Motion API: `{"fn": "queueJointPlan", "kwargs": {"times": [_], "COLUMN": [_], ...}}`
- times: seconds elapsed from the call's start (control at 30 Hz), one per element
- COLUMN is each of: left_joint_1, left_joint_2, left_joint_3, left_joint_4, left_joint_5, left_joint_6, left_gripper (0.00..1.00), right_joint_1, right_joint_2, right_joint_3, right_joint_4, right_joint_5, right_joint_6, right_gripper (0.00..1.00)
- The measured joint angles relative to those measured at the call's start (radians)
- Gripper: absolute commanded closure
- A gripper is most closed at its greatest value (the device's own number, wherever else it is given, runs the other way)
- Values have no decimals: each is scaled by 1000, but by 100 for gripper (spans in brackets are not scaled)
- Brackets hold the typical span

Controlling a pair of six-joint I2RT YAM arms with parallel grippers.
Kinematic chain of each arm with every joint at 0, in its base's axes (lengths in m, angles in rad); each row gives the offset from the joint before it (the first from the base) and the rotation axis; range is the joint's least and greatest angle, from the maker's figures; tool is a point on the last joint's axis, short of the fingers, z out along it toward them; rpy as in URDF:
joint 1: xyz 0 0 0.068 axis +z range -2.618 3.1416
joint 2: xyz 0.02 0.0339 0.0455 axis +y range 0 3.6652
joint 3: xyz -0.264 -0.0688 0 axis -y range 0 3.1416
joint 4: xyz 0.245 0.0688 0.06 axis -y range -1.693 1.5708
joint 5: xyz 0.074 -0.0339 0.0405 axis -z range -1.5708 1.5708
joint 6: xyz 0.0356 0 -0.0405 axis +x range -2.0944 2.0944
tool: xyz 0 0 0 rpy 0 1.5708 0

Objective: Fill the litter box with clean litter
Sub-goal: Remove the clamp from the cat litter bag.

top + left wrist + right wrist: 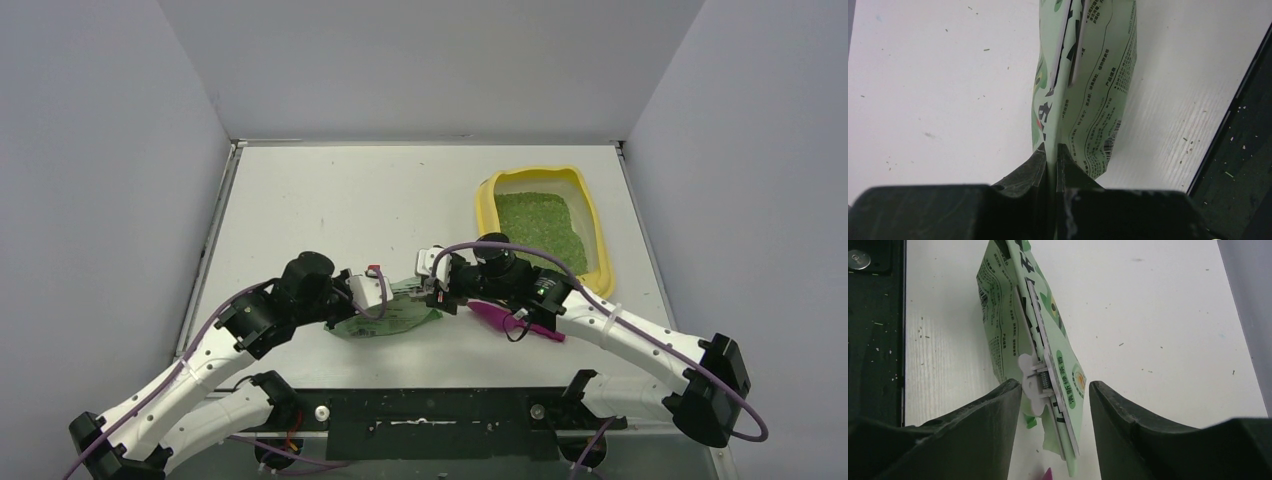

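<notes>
A light-green printed bag (pixel 385 315) with black text and a barcode is held up by the left gripper above the white tabletop (pixel 330 200). A long white spring clip (pixel 1033 380) is clamped along the bag's folded end. A magenta scoop (pixel 515 320) lies on the tabletop just to the bag's right, and small dark specks (pixel 1188 142) dot the surface.

White worktop (pixel 330 210), yellow litter box (pixel 603 250) sitting on it at the far right, pink scoop (pixel 500 315) lying just in front of the litter box, green printed bag (pixel 385 320) in front and left of the litter box, tiny dark crumbs (pixel 986 49) dotted around.
</notes>
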Motion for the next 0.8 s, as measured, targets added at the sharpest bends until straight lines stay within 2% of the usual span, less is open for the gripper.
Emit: {"fn": "queueJointPlan", "kwargs": {"times": [0.1, 0.33, 0.43, 0.6, 0.8], "left_joint_1": [0, 0, 0, 0, 0], "left_joint_2": [3, 8, 9, 12, 15], "left_joint_3": [0, 2, 2, 2, 2], "left_joint_4": [2, 3, 3, 5, 9], "left_joint_5": [-2, -3, -3, -6, -8], "left_joint_6": [0, 0, 0, 0, -1], "left_gripper": [100, 100, 100, 100, 100], "right_joint_1": [0, 0, 0, 0, 0], "right_joint_2": [1, 35, 42, 43, 42], "right_joint_3": [6, 21, 21, 21, 21], "right_joint_4": [0, -12, -16, -23, -24], "right_joint_5": [-26, -40, -39, -36, -29], "right_joint_6": [5, 11, 11, 7, 6], "right_gripper": [58, 60, 65, 75, 93]}}
